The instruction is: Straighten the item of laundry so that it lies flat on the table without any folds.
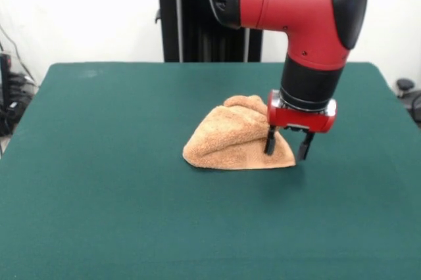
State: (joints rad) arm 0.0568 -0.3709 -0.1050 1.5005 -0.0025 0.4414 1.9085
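The item of laundry (230, 140) is an orange-tan terry towel, bunched into a folded heap near the middle of the dark green table (118, 188). Its top is rumpled into ridges and its lower edge rests on the felt. My gripper (287, 148) hangs from the red arm at the heap's right end. Its two dark fingers are spread apart: one fingertip (270, 149) is in front of the towel's right corner, the other fingertip just beyond the cloth's edge. Nothing is held between them.
Green felt stretches wide on every side of the heap. Behind the table's far edge stands a black pedestal (197, 37) against a white wall. Dark equipment shows at the left edge (8, 89) and the right edge (408, 96).
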